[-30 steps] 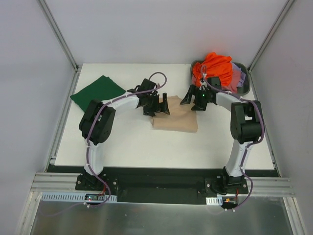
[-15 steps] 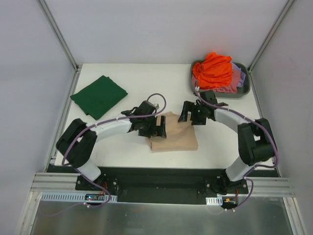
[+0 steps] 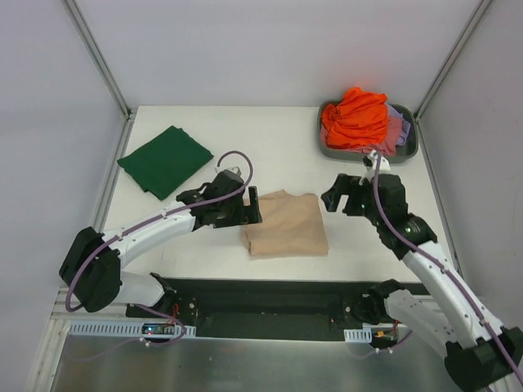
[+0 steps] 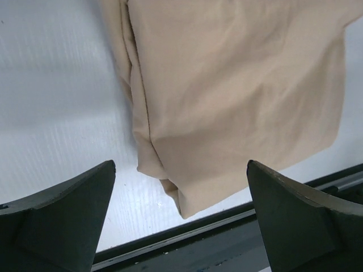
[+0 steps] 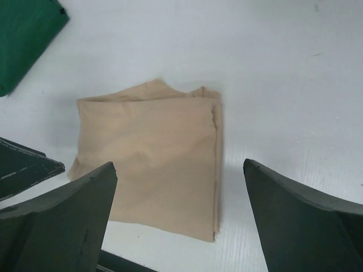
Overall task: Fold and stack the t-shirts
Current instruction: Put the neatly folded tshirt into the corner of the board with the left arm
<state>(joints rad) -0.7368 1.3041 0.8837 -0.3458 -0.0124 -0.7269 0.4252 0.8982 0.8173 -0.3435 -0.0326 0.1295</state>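
Observation:
A beige t-shirt (image 3: 286, 222) lies folded in a flat rectangle near the table's front edge. It also shows in the left wrist view (image 4: 227, 85) and the right wrist view (image 5: 153, 153). My left gripper (image 3: 252, 208) is open and empty just left of it, raised above the table. My right gripper (image 3: 333, 194) is open and empty, raised to the right of the shirt (image 5: 180, 164). A dark green t-shirt (image 3: 166, 159) lies folded at the far left (image 5: 22, 34). An orange t-shirt (image 3: 355, 118) is heaped in the tub over pink and lavender ones (image 3: 398, 128).
The grey tub (image 3: 409, 151) stands at the table's far right corner. The table's black front rail (image 4: 238, 238) runs close to the beige shirt's near edge. White walls enclose the table on three sides.
Both arms have drawn back from the beige shirt, the left to its left side, the right up and to the right. The shirt now lies nearer the front edge, with nothing holding it.

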